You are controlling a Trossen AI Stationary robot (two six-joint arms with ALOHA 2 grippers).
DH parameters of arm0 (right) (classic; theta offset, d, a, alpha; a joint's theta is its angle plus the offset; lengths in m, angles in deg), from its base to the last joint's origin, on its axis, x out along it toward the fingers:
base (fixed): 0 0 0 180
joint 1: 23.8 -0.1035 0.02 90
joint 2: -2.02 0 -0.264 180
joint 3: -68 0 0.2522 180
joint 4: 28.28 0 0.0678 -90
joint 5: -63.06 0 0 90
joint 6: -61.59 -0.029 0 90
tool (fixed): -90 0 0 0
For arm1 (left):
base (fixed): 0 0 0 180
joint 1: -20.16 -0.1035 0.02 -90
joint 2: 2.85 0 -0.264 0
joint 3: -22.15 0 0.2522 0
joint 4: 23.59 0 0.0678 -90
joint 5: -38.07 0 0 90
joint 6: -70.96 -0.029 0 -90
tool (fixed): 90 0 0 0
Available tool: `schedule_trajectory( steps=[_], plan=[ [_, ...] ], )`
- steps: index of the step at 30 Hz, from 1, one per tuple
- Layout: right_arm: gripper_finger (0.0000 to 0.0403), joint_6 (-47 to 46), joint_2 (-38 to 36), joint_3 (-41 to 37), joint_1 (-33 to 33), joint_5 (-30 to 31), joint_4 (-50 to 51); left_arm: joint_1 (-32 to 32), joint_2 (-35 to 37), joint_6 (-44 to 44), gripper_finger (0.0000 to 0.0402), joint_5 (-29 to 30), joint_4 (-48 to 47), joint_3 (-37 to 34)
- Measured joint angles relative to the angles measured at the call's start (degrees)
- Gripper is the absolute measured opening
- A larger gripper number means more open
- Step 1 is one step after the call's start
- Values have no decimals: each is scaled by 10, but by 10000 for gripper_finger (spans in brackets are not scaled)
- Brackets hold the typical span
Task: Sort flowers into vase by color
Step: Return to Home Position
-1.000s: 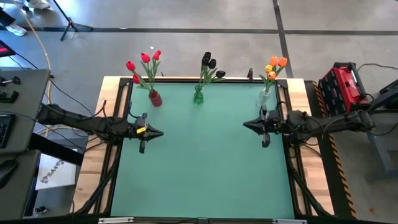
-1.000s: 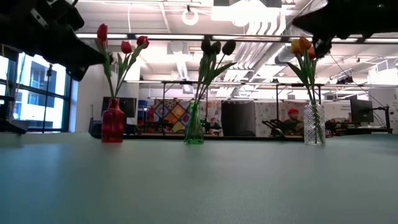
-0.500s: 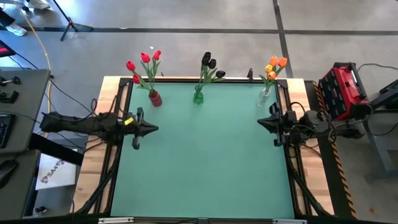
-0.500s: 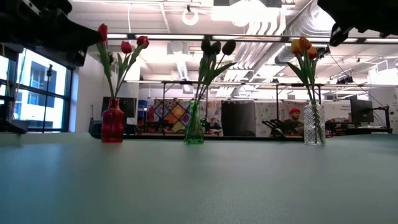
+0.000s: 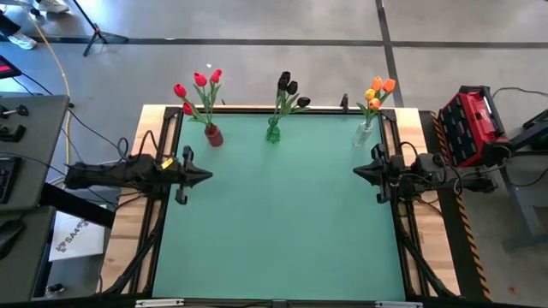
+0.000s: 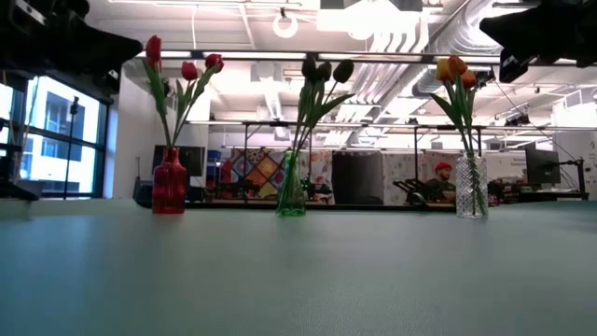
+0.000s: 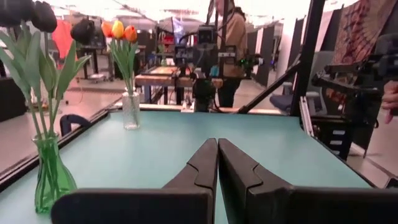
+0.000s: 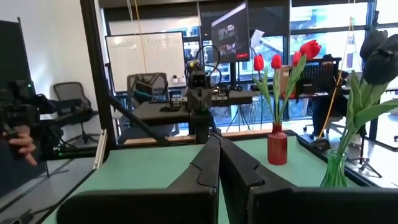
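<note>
Three vases stand along the table's far edge, each on its base. The red vase (image 5: 213, 135) holds red flowers (image 5: 198, 85), the green vase (image 5: 273, 133) holds black flowers (image 5: 287, 84), and the clear vase (image 5: 365, 133) holds orange and yellow flowers (image 5: 377, 89). The stems stick into the vases. My left gripper (image 5: 205, 176) is shut, raised over the table's left edge. My right gripper (image 5: 358, 172) is shut, raised over the right edge. Both show shut in their wrist views (image 7: 217, 149) (image 8: 219, 144).
The green mat (image 5: 278, 222) lies bare between the arms. A red case (image 5: 469, 124) sits beyond the table's right side. A person's hand (image 7: 390, 99) shows past the table in the left wrist view, and a hand (image 8: 18, 143) in the right wrist view.
Both arms have drawn back from the table's middle. My left gripper has moved toward the left edge and my right gripper toward the right edge, past the clear vase. The vases and flowers have stayed where they were.
</note>
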Motion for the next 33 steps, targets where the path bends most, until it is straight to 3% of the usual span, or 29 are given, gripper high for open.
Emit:
schedule_trajectory(
  steps=[8,16,24,33],
  plan=[
    [0,0,0,0,0,-5,8,0,24,24,0,-1,53,-56],
    [0,15,0,-1,0,-5,7,0,25,-6,0,0,45,-58],
    [0,-4,0,-75,0,-2,-100,0,25,-16,0,0,43,-58],
    [0,6,-12,-84,0,-7,-89,0,25,-25,0,0,42,-58]
  ],
)
